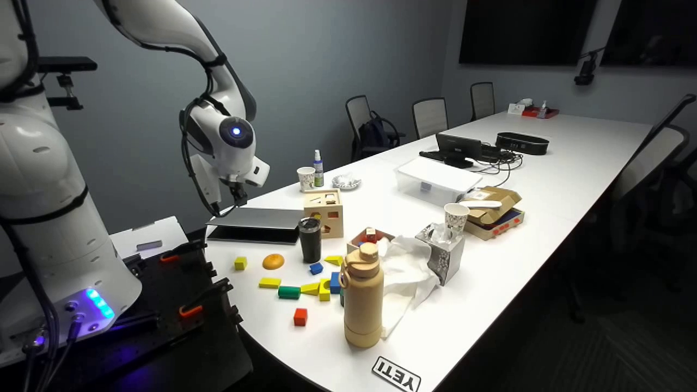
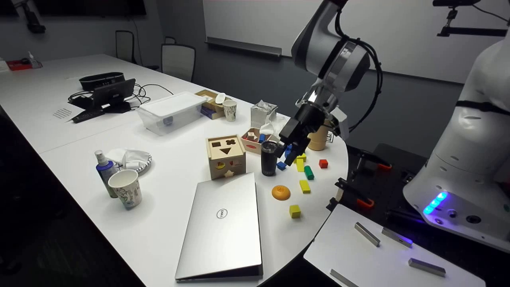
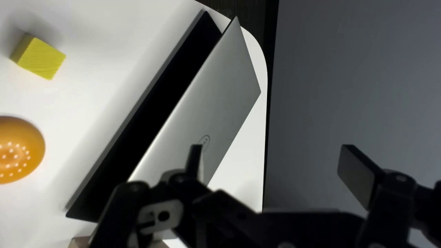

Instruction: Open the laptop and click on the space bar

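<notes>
Wrist view had the gripper spread wide near the part-open laptop, prob parked there to nudge it wider.

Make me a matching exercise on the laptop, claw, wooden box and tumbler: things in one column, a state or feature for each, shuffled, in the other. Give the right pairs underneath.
Column one:
1. laptop
2. claw
3. wooden box
4. tumbler

Column two:
A. dark, standing upright
B. partly open, showing a maker's logo
C. shaped holes in its top
D. jaws spread, gripping nothing

Right pairs: 1-B; 2-D; 3-C; 4-A.
</notes>
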You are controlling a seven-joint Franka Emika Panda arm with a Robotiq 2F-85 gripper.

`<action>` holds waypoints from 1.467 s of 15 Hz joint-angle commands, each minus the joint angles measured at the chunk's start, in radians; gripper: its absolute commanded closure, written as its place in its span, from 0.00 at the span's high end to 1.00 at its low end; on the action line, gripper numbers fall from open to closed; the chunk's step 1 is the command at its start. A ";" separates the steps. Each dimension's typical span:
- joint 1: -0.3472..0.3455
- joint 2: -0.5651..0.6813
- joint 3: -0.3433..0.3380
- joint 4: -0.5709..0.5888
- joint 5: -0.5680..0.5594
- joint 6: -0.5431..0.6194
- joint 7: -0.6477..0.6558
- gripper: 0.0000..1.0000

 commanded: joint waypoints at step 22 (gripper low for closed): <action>0.055 0.666 -0.068 0.487 0.230 0.014 -0.263 1.00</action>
